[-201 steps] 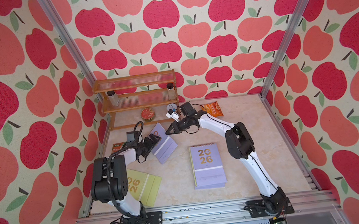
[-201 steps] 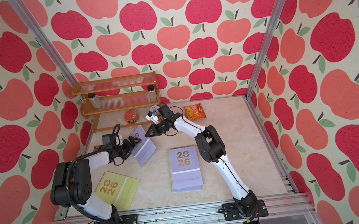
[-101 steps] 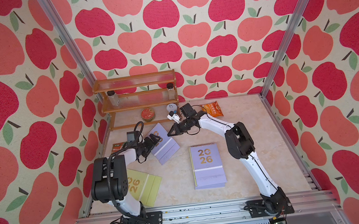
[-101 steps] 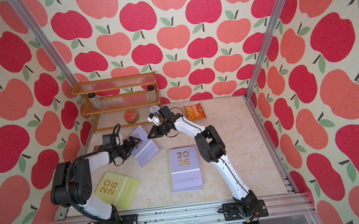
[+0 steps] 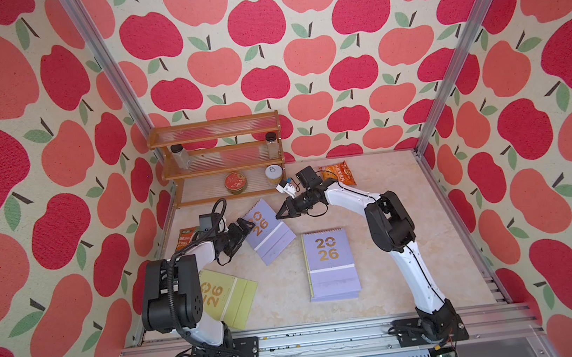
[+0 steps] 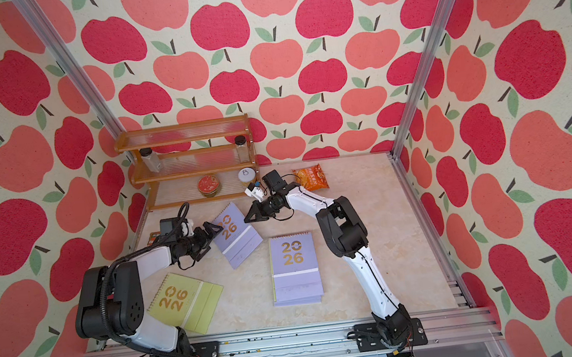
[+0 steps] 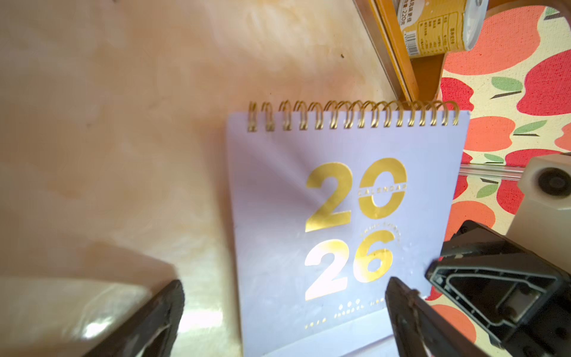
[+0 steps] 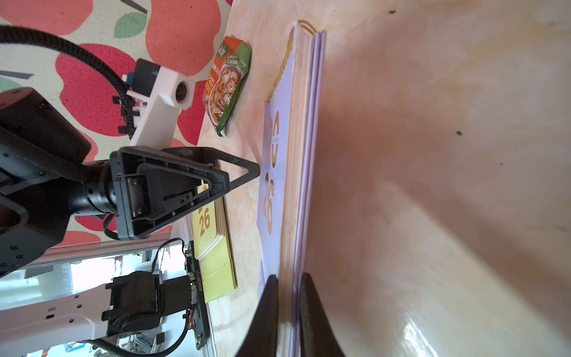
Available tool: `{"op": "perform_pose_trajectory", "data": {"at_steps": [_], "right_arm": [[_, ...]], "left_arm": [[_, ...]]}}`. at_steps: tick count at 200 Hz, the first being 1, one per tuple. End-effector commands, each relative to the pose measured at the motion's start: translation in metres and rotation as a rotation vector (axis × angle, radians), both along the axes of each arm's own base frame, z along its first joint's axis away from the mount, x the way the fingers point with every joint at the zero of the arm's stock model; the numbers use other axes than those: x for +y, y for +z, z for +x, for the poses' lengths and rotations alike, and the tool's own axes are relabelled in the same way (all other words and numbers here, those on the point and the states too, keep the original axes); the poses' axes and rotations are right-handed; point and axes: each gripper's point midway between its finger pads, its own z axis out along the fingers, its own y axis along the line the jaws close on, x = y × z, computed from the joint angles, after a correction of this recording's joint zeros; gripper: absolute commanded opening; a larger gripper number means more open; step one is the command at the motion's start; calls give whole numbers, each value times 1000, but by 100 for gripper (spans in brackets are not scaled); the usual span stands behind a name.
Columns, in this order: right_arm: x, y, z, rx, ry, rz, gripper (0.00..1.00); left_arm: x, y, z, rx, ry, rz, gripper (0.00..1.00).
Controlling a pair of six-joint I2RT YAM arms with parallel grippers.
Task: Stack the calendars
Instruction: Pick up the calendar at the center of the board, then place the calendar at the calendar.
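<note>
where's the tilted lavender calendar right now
In a top view the tilted lavender calendar is left of centre in front of the wooden shelf, between the open left claw and the right claw shut on its edge.

Skewed lavender calendar (image 5: 268, 232), lavender stack (image 5: 331, 264) and yellow-green calendar (image 5: 230, 299) lie apart, covers up.

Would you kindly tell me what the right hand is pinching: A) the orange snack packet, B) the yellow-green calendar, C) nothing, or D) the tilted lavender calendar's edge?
D: in the right wrist view the right hand is closed on the edge of the tilted lavender calendar.
</note>
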Motion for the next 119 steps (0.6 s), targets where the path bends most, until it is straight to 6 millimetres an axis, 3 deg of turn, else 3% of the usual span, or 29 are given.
{"op": "perform_pose_trajectory", "data": {"at_steps": [1,41,119], "right_arm": [[-3,45,11,-43,-13,115,0],[-9,63,20,15,-46,214,0],[-17,92,16,82,-61,324,0]], "left_arm": [[5,17,-7,-25,9,-43,100],[7,41,-6,-119,-3,-127,99],[-2,40,-1,-158,-20,-216,99]]}}
